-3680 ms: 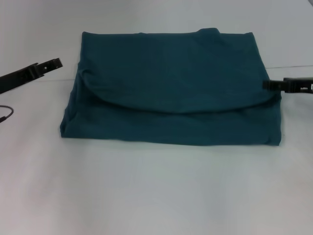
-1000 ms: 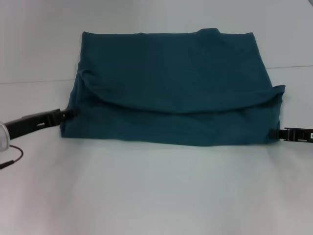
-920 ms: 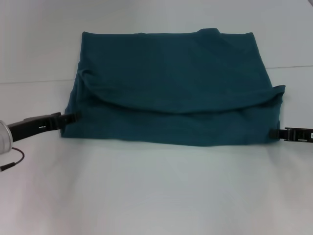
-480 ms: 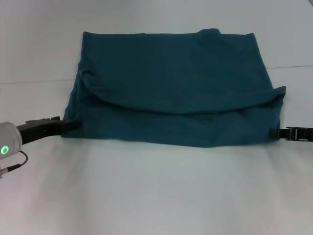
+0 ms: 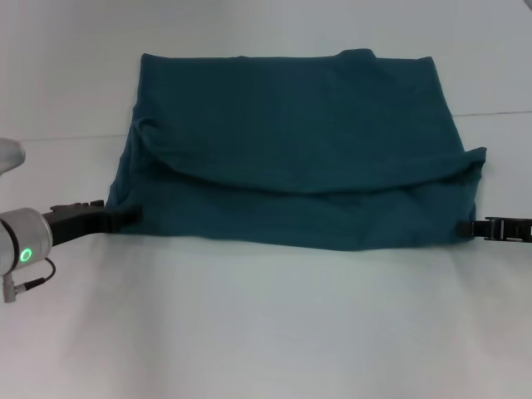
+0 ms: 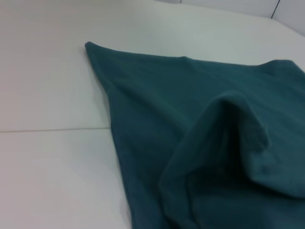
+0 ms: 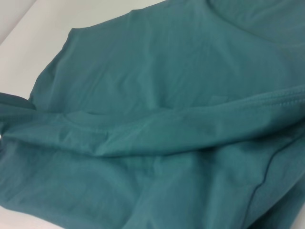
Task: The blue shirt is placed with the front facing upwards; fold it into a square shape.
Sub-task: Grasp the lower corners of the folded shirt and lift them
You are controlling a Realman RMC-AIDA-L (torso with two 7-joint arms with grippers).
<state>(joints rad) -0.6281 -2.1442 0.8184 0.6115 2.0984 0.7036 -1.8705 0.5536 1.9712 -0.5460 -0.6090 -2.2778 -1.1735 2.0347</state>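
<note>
The blue shirt (image 5: 291, 141) lies folded on the white table as a wide dark teal rectangle, with a curved flap folded over its near half. No lettering shows. My left gripper (image 5: 123, 214) reaches in low from the left and touches the shirt's near-left corner. My right gripper (image 5: 467, 228) comes in from the right at the near-right corner, right at the cloth's edge. The left wrist view shows the shirt (image 6: 190, 119) with a raised fold at its corner. In the right wrist view the layered shirt (image 7: 167, 95) and a stitched hem fill the picture.
The white table (image 5: 266, 332) stretches out on all sides of the shirt, with a faint seam line running across its far part. My left wrist housing (image 5: 23, 243), with a green light and a thin cable, sits at the left edge.
Both grippers came from the shirt's side edges toward its near corners. Over the last second the left one slid nearer and reached the near-left corner; the right one stayed at the near-right corner.
</note>
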